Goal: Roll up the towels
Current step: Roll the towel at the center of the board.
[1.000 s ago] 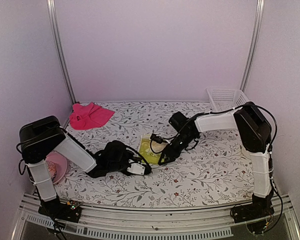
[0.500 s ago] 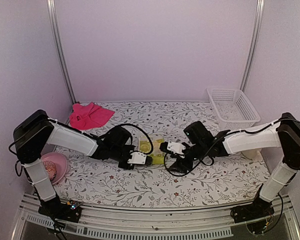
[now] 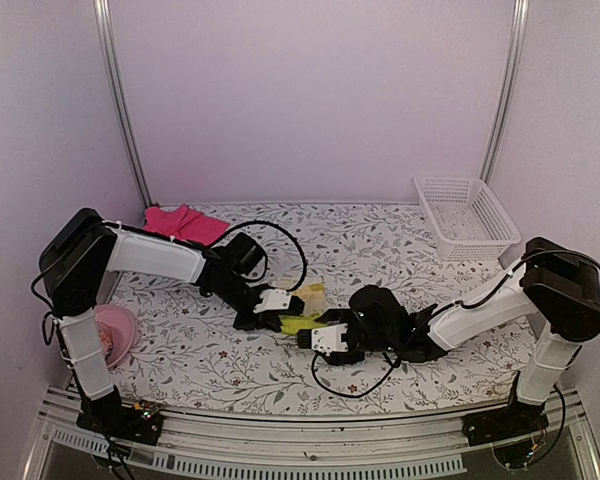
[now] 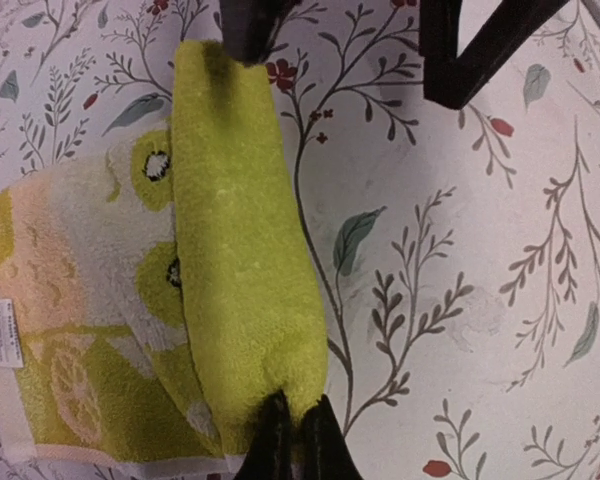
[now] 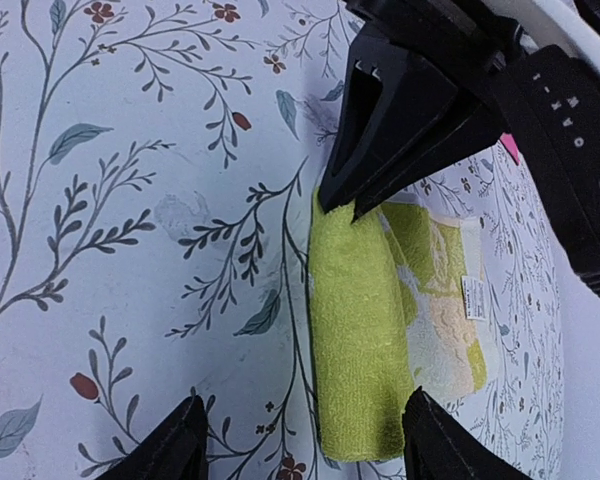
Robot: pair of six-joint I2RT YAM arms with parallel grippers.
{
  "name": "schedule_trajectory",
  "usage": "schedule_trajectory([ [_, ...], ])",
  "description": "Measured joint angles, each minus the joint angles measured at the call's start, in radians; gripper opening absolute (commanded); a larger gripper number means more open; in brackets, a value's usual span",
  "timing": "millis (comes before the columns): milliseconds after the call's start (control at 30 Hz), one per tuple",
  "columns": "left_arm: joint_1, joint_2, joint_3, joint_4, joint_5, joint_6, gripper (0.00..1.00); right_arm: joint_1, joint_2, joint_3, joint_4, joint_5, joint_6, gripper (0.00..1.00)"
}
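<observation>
Floral tablecloth (image 3: pixel 380 240) spreads under both my arms, and the yellow-green towel (image 4: pixel 240 270) lies near its middle with one long edge turned over into a thick fold. My left gripper (image 4: pixel 292 428) is pinched tight on one end of that fold. My right gripper (image 5: pixel 302 400) has turned its wrist at the right side of this towel, by the fold's opposite end. Its fingers now stand apart around that end, and I cannot tell whether they touch it. I judge the first turn is begun and my right side must close before rolling on. The pink towel (image 3: pixel 185 222) lies crumpled well beyond the yellow-green towel, not yet rolled.
</observation>
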Motion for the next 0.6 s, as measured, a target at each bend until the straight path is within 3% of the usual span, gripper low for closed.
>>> schedule_trajectory([
  [400, 0.006, 0.028, 0.042, -0.069, 0.048, -0.01, 0.0, 0.005, 0.101, 0.038, 0.077, 0.091, -0.062, 0.61],
  [600, 0.008, 0.037, 0.057, -0.087, 0.053, -0.013, 0.0, 0.006, 0.111, 0.038, 0.084, 0.113, -0.071, 0.68],
])
